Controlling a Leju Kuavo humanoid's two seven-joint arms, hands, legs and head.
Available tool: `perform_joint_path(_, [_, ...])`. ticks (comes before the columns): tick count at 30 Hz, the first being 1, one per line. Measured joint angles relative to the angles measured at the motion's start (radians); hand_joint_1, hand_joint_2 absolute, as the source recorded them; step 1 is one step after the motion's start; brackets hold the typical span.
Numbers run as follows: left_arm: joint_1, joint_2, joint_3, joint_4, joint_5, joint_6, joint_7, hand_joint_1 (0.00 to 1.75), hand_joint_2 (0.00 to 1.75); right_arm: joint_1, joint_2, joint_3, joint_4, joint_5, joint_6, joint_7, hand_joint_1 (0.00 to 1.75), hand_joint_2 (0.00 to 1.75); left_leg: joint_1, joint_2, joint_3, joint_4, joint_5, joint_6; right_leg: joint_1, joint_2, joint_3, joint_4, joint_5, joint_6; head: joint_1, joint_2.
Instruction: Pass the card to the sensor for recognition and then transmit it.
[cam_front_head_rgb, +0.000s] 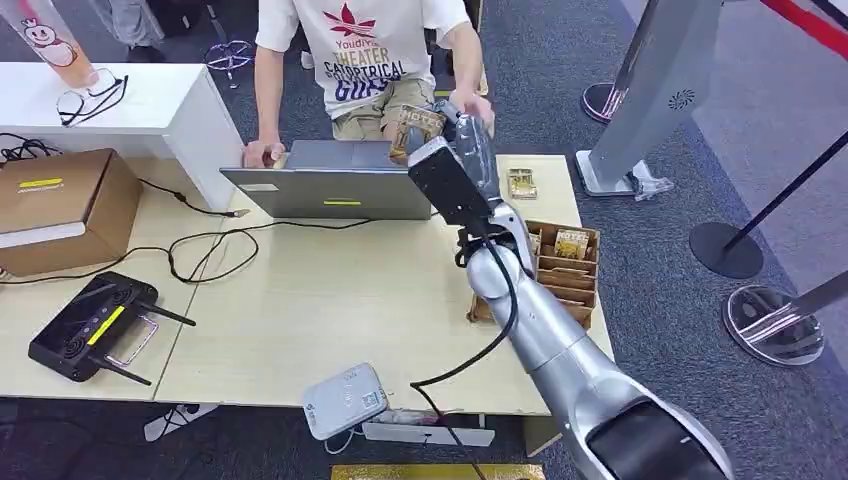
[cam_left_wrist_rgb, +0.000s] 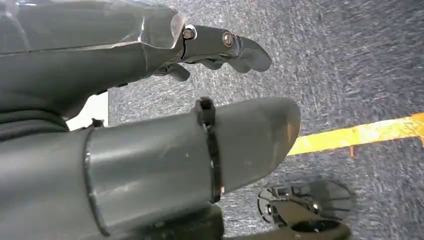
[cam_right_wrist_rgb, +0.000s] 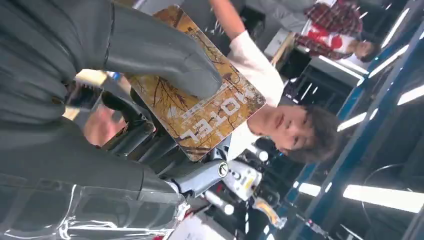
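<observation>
Right now the right hand (cam_front_head_rgb: 468, 130) is raised over the far edge of the surface (cam_front_head_rgb: 330, 300), thumb (cam_right_wrist_rgb: 165, 55) pressing a hotel card (cam_right_wrist_rgb: 200, 107) against its fingers, beside the person's hand (cam_front_head_rgb: 470, 103) behind the laptop (cam_front_head_rgb: 335, 180); the left hand (cam_left_wrist_rgb: 150, 125) hangs over carpet, fingers apart, holding nothing

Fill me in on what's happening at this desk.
The robot's right hand holds a brown card printed HOTEL, raised over the far edge of the table toward a person seated behind a laptop. More cards sit in a wooden organizer. The left hand hangs over the carpet, holding nothing.
</observation>
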Motion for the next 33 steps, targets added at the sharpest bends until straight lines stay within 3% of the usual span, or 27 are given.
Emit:
perform_joint_path(10, [-0.002,-0.001,-0.016,0.0,0.007,0.001,-0.009,0.0,0.0,-0.098,0.029,0.002,0.138,0.063,-0.068,0.003,1.75,1.75,0.0,0.0,0.0,0.0,0.0,0.0,0.0,0.0,0.0,0.0,0.0,0.0,0.0,0.0])
perform_joint_path(25, [0.001,-0.002,-0.022,0.0,0.025,0.006,-0.03,0.0,0.0,-0.128,0.043,0.01,0.242,0.103,-0.133,-0.029,1.75,1.75,0.0,0.0,0.0,0.0,0.0,0.0,0.0,0.0,0.0,0.0,0.0,0.0,0.0,0.0])
perform_joint_path(26, [0.002,-0.002,-0.022,0.0,0.027,0.007,-0.032,0.0,0.0,-0.129,0.044,0.011,0.247,0.103,-0.137,-0.033,0.26,1.75,0.0,0.0,0.0,0.0,0.0,0.0,0.0,0.0,0.0,0.0,0.0,0.0,0.0,0.0])
perform_joint_path(27, [0.003,-0.002,-0.022,0.0,0.029,0.009,-0.034,0.0,0.0,-0.129,0.046,0.013,0.253,0.103,-0.141,-0.035,0.16,1.75,0.0,0.0,0.0,0.0,0.0,0.0,0.0,0.0,0.0,0.0,0.0,0.0,0.0,0.0])
perform_joint_path(28, [0.004,-0.001,-0.022,0.0,0.031,0.009,-0.035,0.0,0.0,-0.129,0.048,0.016,0.258,0.103,-0.143,-0.039,0.16,1.75,0.0,0.0,0.0,0.0,0.0,0.0,0.0,0.0,0.0,0.0,0.0,0.0,0.0,0.0])
perform_joint_path(29, [0.004,-0.001,-0.022,0.0,0.034,0.01,-0.037,0.0,0.0,-0.129,0.049,0.019,0.264,0.103,-0.145,-0.042,0.0,1.75,0.0,0.0,0.0,0.0,0.0,0.0,0.0,0.0,0.0,0.0,0.0,0.0,0.0,0.0])
perform_joint_path(33, [0.006,0.001,-0.022,0.0,0.038,0.01,-0.039,0.0,0.0,-0.129,0.055,0.027,0.285,0.094,-0.153,-0.05,0.0,1.75,0.0,0.0,0.0,0.0,0.0,0.0,0.0,0.0,0.0,0.0,0.0,0.0,0.0,0.0])
